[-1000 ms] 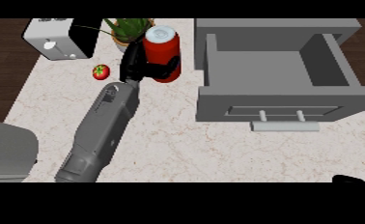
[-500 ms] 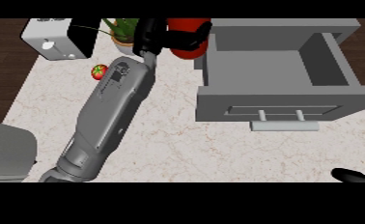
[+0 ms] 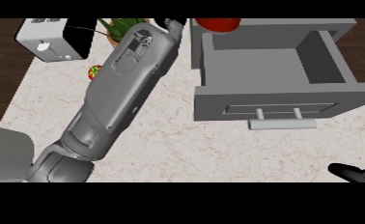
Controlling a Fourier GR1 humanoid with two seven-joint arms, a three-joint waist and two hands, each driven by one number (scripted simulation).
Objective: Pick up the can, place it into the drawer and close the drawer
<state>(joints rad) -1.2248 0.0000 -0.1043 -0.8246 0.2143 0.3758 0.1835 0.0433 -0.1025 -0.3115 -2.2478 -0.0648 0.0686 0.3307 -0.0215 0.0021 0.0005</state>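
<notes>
The red can (image 3: 217, 23) shows only as a cut-off patch at the scene's upper edge, raised over the back left corner of the open grey drawer (image 3: 271, 97). My left hand (image 3: 171, 23) is just left of the can, curled round it and mostly hidden by the edge. Its grey forearm (image 3: 118, 92) stretches diagonally up from the lower left. The drawer's inside holds nothing, and its bar handle (image 3: 281, 123) faces me. A black tip of my right hand (image 3: 349, 172) shows at the lower right corner.
A white and black appliance (image 3: 53, 39) stands at the back left, with a green plant (image 3: 121, 26) beside it. A small red and green fruit (image 3: 93, 72) lies left of my forearm. A grey object (image 3: 14, 153) sits at the lower left.
My left hand has lifted the can and carried it right and away from me, from the counter to above the drawer's back left corner. My right hand's tip has come further into view.
</notes>
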